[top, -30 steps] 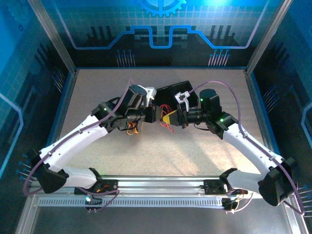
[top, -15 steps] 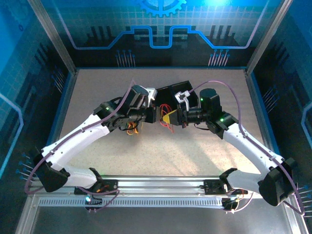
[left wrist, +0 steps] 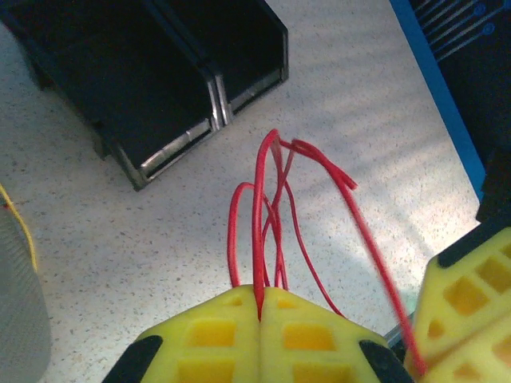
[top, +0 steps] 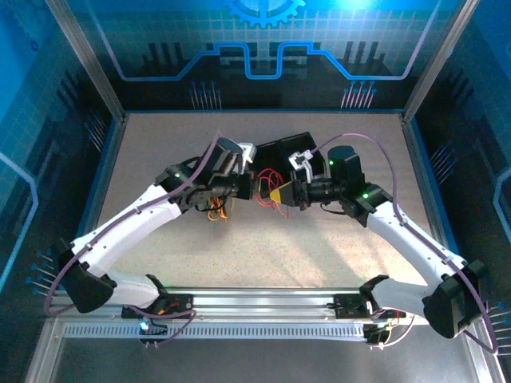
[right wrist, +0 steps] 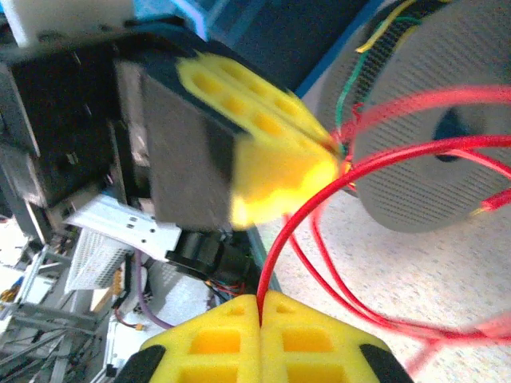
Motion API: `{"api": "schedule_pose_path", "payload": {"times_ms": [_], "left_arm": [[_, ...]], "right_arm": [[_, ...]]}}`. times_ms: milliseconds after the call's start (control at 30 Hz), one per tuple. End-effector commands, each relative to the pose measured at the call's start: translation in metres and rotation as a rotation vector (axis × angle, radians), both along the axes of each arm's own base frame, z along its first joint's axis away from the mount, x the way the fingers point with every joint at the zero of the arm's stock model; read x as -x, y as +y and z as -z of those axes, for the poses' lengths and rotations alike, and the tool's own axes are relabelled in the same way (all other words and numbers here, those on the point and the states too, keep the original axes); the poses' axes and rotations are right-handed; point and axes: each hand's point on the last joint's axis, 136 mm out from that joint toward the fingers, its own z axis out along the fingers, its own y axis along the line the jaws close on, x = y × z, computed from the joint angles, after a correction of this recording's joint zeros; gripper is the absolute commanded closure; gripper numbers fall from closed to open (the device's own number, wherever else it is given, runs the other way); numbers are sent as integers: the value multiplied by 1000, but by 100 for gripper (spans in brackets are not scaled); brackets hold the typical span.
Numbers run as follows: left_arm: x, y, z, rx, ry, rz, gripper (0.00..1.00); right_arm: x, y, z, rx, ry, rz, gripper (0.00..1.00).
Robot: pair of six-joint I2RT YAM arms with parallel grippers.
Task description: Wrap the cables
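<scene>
We are seeing the left gripper [left wrist: 259, 302] with its yellow fingers pressed together, pinching the red cables [left wrist: 257, 215] at the tips. From that pinch the loops are standing straight out, their long axis running away from the fingertips toward the black bins [left wrist: 160, 80], and their far bends are hanging over the speckled table [left wrist: 120, 239]. One strand is trailing down to the right, toward the right gripper's yellow fingers just beside. The right gripper [right wrist: 259, 309] is likewise closing its fingers tight on a single red strand. In its own wrist view that strand is rising from the pinch and arcing off to the right across the face of the grey perforated spool [right wrist: 431, 159]. The same view is showing the left gripper's fingers close above, and thin green and yellow strands at the spool's rim. From the top camera we are watching both grippers meeting nearly tip to tip near mid-table, just in front of the bins. Red loops are spilling to both sides of them, and orange strands [top: 214, 212] are hanging under the left arm's wrist.
</scene>
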Motion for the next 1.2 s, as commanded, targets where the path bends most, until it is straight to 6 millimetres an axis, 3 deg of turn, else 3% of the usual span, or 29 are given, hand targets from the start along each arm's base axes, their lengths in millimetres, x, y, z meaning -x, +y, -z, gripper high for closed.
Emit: {"api": "schedule_pose_path", "payload": {"times_ms": [0,300,433,533,733,833,967,1033,1167], "left_arm": [[-2,32,-19,73,-28,-27,100],[-22,108,-19,70,-36,-201,100],[-26,122,-30,128,-66,-245,100],[-28,129,-37,169,-85,-269,100],[-33,144,-52,238,-116,-318,100],[-34,139,-65,321,-143,-299,100],[-38,114,-88,495,-162,-210,100],[-38,88,-98,567,-176,-135,100],[-32,39,-99,486,-211,-49,100]], "right_arm": [[-4,-30,1,52,-17,88,100],[-5,-87,-12,10,-36,258,100],[-20,-113,7,92,5,399,100],[-27,-132,32,149,59,500,100],[-36,-157,46,183,77,634,100],[-37,-161,47,198,64,655,100],[-35,-139,44,130,69,547,100],[-31,-117,47,124,64,449,100],[-23,-84,56,206,5,338,100]]}}
